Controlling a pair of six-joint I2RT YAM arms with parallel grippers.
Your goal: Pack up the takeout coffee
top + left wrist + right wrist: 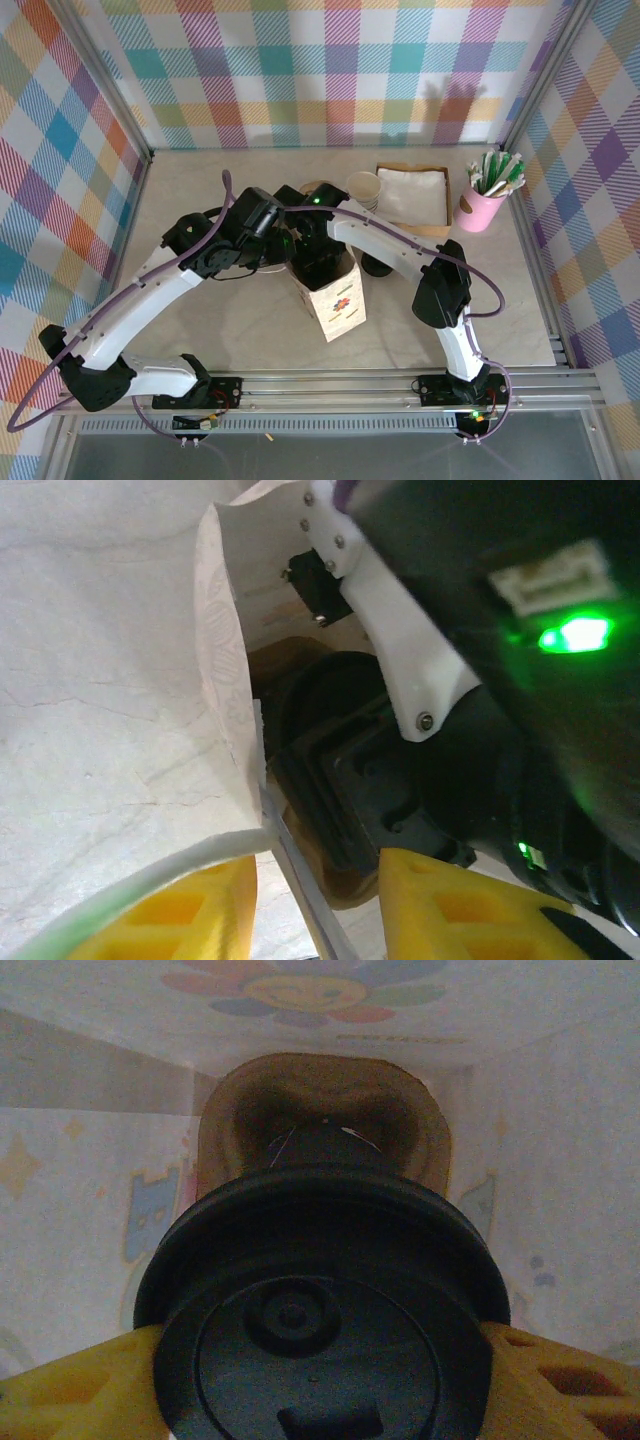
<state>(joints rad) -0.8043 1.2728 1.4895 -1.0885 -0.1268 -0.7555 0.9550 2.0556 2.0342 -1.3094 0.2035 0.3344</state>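
Overhead view of a table: a white paper bag (335,300) stands open at the centre, both robot arms bent over its mouth, a pink pot of stirrers (480,212) at 2 o'clock. Inside the bag, the right gripper (325,1350) is clamped on the takeout coffee (310,1250) — its yellow fingers press the black lid at 4 and 8 o'clock, a brown base (320,1100) lies at 12. The left gripper (318,905) has its fingers apart, the bag's rim (225,680) running loose between them. Best done slowly: lower the cup straight and upright onto the base, clear of the paper walls, and release only once it sits flat — a tilt could spill
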